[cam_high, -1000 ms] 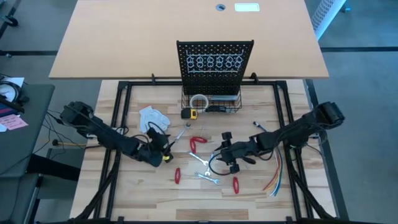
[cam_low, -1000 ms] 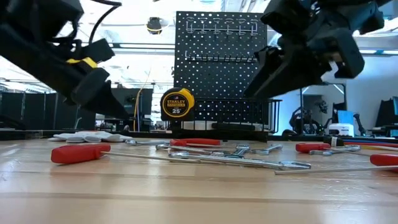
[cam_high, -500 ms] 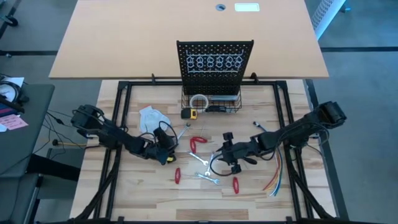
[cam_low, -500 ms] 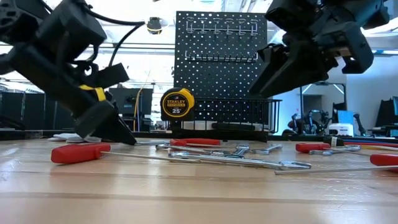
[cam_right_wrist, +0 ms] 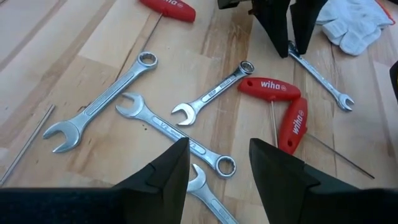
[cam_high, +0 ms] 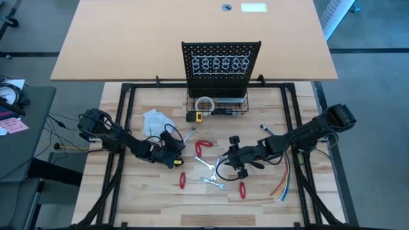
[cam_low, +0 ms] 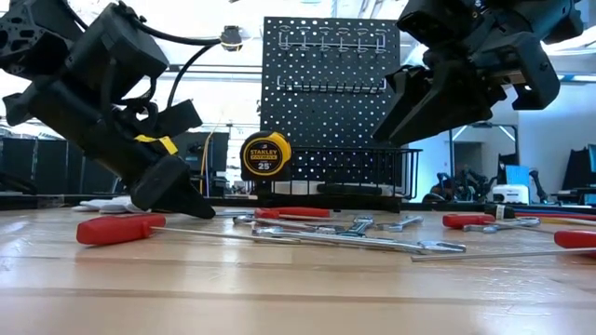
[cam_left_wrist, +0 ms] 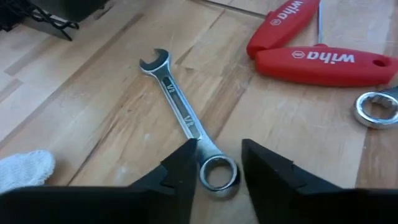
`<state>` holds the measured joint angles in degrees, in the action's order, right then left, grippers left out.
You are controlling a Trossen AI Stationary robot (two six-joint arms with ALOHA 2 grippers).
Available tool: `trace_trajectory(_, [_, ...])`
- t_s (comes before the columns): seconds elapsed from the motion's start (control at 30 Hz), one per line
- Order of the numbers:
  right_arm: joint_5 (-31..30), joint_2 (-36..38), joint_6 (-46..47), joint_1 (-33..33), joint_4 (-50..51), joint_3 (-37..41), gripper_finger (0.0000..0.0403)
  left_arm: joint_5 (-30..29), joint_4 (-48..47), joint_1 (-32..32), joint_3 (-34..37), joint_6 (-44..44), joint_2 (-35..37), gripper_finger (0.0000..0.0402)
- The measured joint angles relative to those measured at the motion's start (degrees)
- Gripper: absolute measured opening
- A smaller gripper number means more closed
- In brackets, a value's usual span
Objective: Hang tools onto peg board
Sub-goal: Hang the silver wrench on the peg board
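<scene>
A slim silver wrench (cam_left_wrist: 183,115) lies flat on the wooden table, left of centre (cam_high: 186,137). My left gripper (cam_left_wrist: 217,155) is low over the table (cam_low: 191,205) and slants down, open, one finger on each side of the wrench's ring end (cam_left_wrist: 217,173). My right gripper (cam_right_wrist: 217,155) hangs open above several more wrenches (cam_right_wrist: 149,118) near the table's middle (cam_high: 225,161) and holds nothing. The peg board (cam_high: 220,64) stands upright at the far side, a row of pale ring hooks (cam_high: 220,64) on it. My left gripper's fingers straddle the wrench's ring end (cam_left_wrist: 217,173), slanting down along the wrench. One fingertip (cam_left_wrist: 186,155) lies right beside the shank; whether it touches I cannot tell. A gap shows between the ring and the other finger. The wrench lies flat on the table.
Red-handled tools (cam_high: 203,145) (cam_high: 182,180) (cam_high: 242,188) lie about the table's middle. A white glove (cam_high: 156,119) lies left of the black wire basket (cam_high: 217,108), a yellow tape measure (cam_high: 195,116) beside it. Coloured wires (cam_high: 284,176) lie at the right.
My left gripper has come down to the tabletop and moved toward the table's right, onto the ring end of the wrench, rolling a little as it went. The wrench has stayed where it lay.
</scene>
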<state>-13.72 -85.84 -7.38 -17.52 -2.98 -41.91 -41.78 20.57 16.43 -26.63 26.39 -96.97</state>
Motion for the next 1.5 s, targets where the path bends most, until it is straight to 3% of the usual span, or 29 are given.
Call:
trace_trajectory(0.33, [0.0, 0.0, 0.0, 0.0, -0.6, 0.0, 0.0175, 0.8, -1.7, 2.8, -1.0, 0.0, 1.9, 0.0008])
trace_trajectory(0.63, [0.1, -1.8, 0.0, 0.0, -3.5, 0.1, 0.0175, 1.6, -17.4, 7.6, -7.5, 0.7, 9.7, 0.0001])
trace_trajectory(0.8, [0.1, -2.4, 0.0, 0.0, -3.3, 0.1, 0.0175, 2.8, -21.3, 9.2, -9.0, 4.3, 11.6, 0.0025])
trace_trajectory(1.03, [0.3, -2.4, -0.2, 0.0, -3.5, 0.1, 0.0175, 5.5, -29.1, 11.4, -9.0, 5.9, 11.4, 0.011])
trace_trajectory(1.27, [0.4, -2.4, -0.2, 0.0, -3.6, 0.0, 0.0175, 5.3, -27.9, 10.3, -9.0, -11.4, 11.4, 0.0136])
trace_trajectory(1.5, [0.4, -2.4, -0.1, 0.0, -3.4, 0.0, 0.0175, 5.3, -23.7, 6.3, -9.0, -13.0, 11.4, 0.0142])
